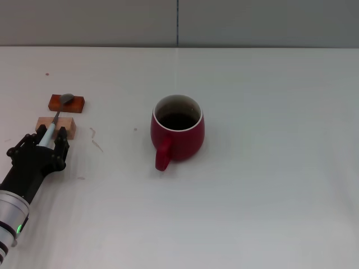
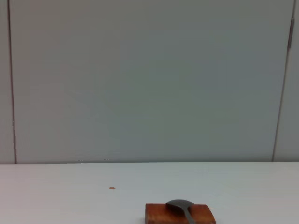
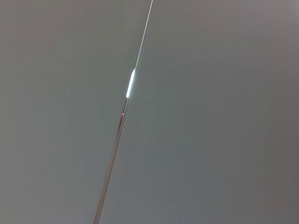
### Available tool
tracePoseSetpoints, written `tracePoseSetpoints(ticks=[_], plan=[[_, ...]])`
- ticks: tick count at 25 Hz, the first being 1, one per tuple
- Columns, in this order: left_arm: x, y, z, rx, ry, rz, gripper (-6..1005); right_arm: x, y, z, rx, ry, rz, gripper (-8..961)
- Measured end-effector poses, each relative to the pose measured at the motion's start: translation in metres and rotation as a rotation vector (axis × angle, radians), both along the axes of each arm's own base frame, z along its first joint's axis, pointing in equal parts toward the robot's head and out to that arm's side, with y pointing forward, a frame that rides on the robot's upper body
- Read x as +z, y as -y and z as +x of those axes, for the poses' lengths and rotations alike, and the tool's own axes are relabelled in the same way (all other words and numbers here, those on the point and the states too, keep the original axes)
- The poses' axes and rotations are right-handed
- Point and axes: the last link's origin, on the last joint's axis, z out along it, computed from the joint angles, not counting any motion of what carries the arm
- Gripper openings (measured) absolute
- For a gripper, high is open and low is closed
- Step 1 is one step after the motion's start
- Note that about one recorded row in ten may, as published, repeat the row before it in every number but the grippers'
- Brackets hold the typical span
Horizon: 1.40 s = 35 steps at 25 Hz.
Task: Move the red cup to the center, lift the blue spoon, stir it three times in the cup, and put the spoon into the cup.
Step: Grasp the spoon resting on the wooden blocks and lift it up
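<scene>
With the red cup already standing upright near the middle of the white table, handle toward the robot, the cup-moving step looks done and the spoon pickup is in hand. Blue spoon lies at the table's left side, bridging two small blocks: grey bowl rests on the reddish-brown block, pale blue handle lies across the light wooden block. Left wrist view shows the spoon bowl on that same reddish-brown block, the grey wall behind.

Left gripper sits low at the handle end, a finger on each side of the blue handle tip; cannot tell whether the fingers are already pinching it or just bracketing it. Spoon not lifted yet.

Right gripper is not in view; its wrist camera shows only the wall, so that arm is likely parked.

Next move, as I judge it: pinch the handle firmly, lift straight off both blocks, carry right to above the cup mouth, then lower the bowl in for stirring. Thin handle may twist or slip.
</scene>
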Motion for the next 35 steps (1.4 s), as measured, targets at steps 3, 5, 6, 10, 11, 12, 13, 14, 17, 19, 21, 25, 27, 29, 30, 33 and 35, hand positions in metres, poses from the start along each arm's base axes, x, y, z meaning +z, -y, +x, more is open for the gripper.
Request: tracePoseSetpoints(ticks=[3, 5, 6, 10, 11, 12, 13, 14, 17, 19, 21, 25, 27, 29, 30, 33, 35], plan=[[-0.0001, 0.0002, -0.0002, 0.001, -0.004, 0.0, 370, 0.0, 0.0, 0.0, 0.0, 0.0, 0.0, 679], [-0.0003, 0.0004, -0.0007, 0.003, -0.006, -0.002, 334, -0.0002, -0.0002, -0.0002, 0.001, -0.001, 0.0, 679], [-0.0003, 0.0004, -0.0007, 0.003, -0.006, -0.002, 328, -0.0002, -0.0002, -0.0002, 0.001, -0.001, 0.0, 679], [-0.0006, 0.0004, -0.0007, 0.004, -0.006, -0.003, 302, -0.0001, -0.0001, -0.0001, 0.0, 0.0, 0.0, 679], [-0.0005, 0.0003, -0.0007, 0.005, -0.005, -0.002, 296, 0.0, 0.0, 0.0, 0.0, 0.0, 0.0, 679], [-0.0005, 0.0003, -0.0007, 0.005, -0.005, -0.002, 290, 0.0, 0.0, 0.0, 0.0, 0.0, 0.0, 680], [-0.0003, 0.0, -0.0007, 0.009, 0.001, 0.002, 283, 0.0, 0.0, 0.0, 0.0, 0.0, 0.0, 680], [-0.0003, 0.0, -0.0007, 0.009, 0.001, 0.002, 277, 0.0, 0.0, 0.0, 0.0, 0.0, 0.0, 680], [-0.0002, -0.0006, -0.0004, 0.013, 0.007, 0.007, 258, 0.0, 0.0, 0.0, 0.0, 0.0, 0.0, 680], [-0.0003, -0.0014, 0.0002, 0.011, 0.008, 0.007, 257, 0.0, 0.0, 0.0, 0.0, 0.0, 0.0, 680], [-0.0004, -0.0021, 0.0007, 0.01, 0.008, 0.006, 255, 0.0, 0.0, 0.0, 0.0, 0.0, 0.0, 680], [-0.001, -0.0028, -0.0001, 0.018, 0.005, 0.003, 248, 0.0, 0.0, 0.0, 0.0, 0.0, 0.0, 680], [-0.0013, -0.003, -0.0005, 0.022, 0.004, 0.002, 241, 0.0, 0.0, 0.0, 0.0, 0.0, 0.0, 680], [-0.0013, -0.0031, -0.0005, 0.022, 0.003, 0.001, 235, 0.0, 0.0, 0.0, 0.0, 0.0, 0.0, 680], [-0.0013, -0.0031, -0.0005, 0.022, 0.003, 0.001, 232, 0.0, 0.0, 0.0, 0.0, 0.0, 0.0, 679], [-0.0014, -0.0032, -0.0005, 0.021, 0.001, 0.001, 222, 0.0, 0.0, 0.0001, -0.001, 0.0, 0.0, 679], [-0.0013, -0.0031, -0.0002, 0.02, 0.001, 0.002, 211, -0.0001, -0.0001, 0.0002, -0.001, -0.001, -0.001, 679]])
